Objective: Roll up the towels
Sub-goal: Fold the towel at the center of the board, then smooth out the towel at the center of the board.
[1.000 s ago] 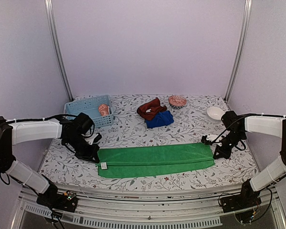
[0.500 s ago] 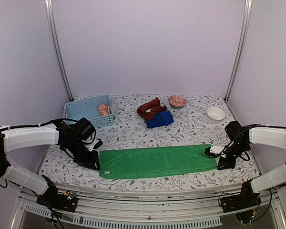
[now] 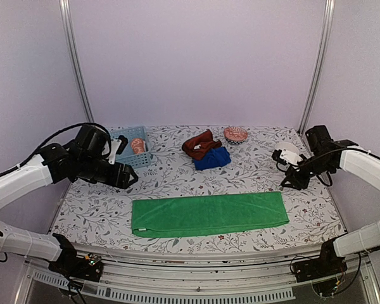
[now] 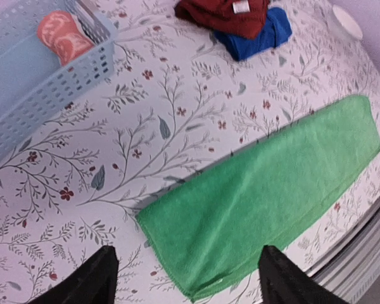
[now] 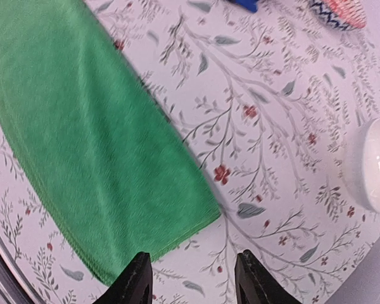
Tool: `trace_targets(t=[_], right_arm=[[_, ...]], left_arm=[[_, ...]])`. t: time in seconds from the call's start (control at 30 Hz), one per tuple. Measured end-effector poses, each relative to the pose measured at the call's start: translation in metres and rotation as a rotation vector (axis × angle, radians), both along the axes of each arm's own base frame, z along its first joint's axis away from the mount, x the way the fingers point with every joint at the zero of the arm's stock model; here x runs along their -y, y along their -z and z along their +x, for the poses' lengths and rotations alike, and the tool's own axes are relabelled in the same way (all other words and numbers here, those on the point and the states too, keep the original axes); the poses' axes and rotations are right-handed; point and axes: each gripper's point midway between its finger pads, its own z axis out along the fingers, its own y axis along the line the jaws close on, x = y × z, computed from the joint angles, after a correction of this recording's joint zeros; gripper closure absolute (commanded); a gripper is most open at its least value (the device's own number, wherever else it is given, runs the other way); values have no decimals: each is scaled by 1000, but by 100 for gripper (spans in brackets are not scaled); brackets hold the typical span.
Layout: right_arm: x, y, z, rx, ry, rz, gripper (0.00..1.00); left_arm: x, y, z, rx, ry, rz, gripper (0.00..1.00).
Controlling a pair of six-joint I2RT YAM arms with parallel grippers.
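The green towel (image 3: 209,214) lies flat as a long folded strip near the table's front edge, also seen in the left wrist view (image 4: 266,190) and the right wrist view (image 5: 82,145). My left gripper (image 3: 128,179) hovers open above and behind its left end (image 4: 189,272), holding nothing. My right gripper (image 3: 285,177) hangs open behind its right end (image 5: 193,275), also holding nothing. A rust-brown towel (image 3: 201,144) rests bunched on a deep blue towel (image 3: 212,158) at the back centre. An orange patterned towel (image 3: 137,145) sits rolled in the basket.
The light blue slotted basket (image 3: 134,161) stands at the back left, partly behind my left arm. A white bowl (image 3: 285,151) is at the back right, close to my right gripper. A small patterned bowl (image 3: 236,133) stands behind the blue towel.
Both grippers opened, let go of the green towel's ends, and rose back away from it. The towel now lies flat by itself, slightly nearer the front edge.
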Motion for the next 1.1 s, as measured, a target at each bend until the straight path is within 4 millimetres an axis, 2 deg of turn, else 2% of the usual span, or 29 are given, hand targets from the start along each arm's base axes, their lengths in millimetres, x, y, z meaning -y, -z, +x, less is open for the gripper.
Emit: trace_targets(t=[0.03, 0.07, 0.1, 0.13, 0.2, 0.27, 0.33, 0.43, 0.57, 0.67, 0.7, 0.73, 0.77, 0.83, 0.9, 1.1], right_arm=[[-4, -13, 12, 22, 18, 27, 43], [-8, -27, 22, 47, 33, 56, 34], [-12, -42, 31, 80, 47, 84, 26], [-15, -57, 39, 114, 61, 112, 24], [-20, -77, 51, 156, 82, 159, 29], [-25, -81, 57, 139, 86, 191, 42], [-30, -69, 61, 79, 84, 204, 48], [-35, -30, 57, -60, 88, 199, 51], [-39, 24, 25, -223, 73, 152, 60], [-44, 50, 6, -302, 44, 117, 66], [-46, 60, 1, -330, 35, 105, 66], [-47, 69, -3, -356, 30, 93, 67], [-48, 76, -7, -378, 28, 82, 67], [-47, 88, -11, -406, 32, 68, 67], [-46, 94, -12, -410, 35, 63, 67], [-47, 95, -6, -382, 37, 73, 68]], left_arm=[[0, -10, 7, 55, -10, -10, 5], [-1, -21, 14, 112, -25, -19, 6], [-3, -30, 21, 159, -46, -32, 13], [-6, -39, 28, 207, -75, -51, 21], [-12, -48, 37, 252, -135, -91, 36], [-21, -43, 44, 244, -196, -115, 44], [-27, -26, 46, 196, -234, -145, 48], [-25, 18, 32, 67, -241, -190, 56], [-14, 80, 6, -149, -210, -210, 64], [-8, 104, 0, -248, -206, -201, 79], [-6, 109, -2, -274, -201, -204, 85], [-3, 114, -4, -298, -194, -208, 87], [-1, 117, -6, -319, -187, -217, 86], [6, 119, -12, -356, -159, -232, 78], [12, 118, -18, -373, -124, -245, 69], [23, 112, -41, -432, -58, -262, 68]])
